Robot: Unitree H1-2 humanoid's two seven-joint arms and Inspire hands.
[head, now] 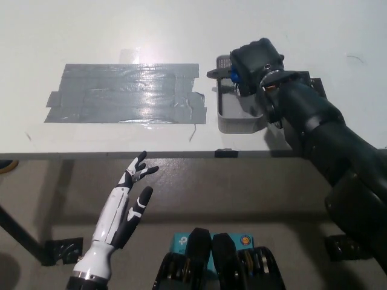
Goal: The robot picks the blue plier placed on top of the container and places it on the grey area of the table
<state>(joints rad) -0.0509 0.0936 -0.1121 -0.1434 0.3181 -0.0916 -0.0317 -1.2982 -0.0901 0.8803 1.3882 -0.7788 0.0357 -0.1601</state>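
The blue plier (225,74) shows only its metal nose and a bit of blue handle, poking left out of my black right hand (254,65). That hand is shut on the plier above the far end of the grey container (237,118). The grey taped area (127,92) lies just left of the container on the white table (72,30). My white left hand (125,205) rests open below the table's front edge, at lower left.
The container stands near the table's front edge (121,155). A dark flat piece (314,84) lies behind my right forearm. Below the edge the floor and a black table foot (60,249) are visible.
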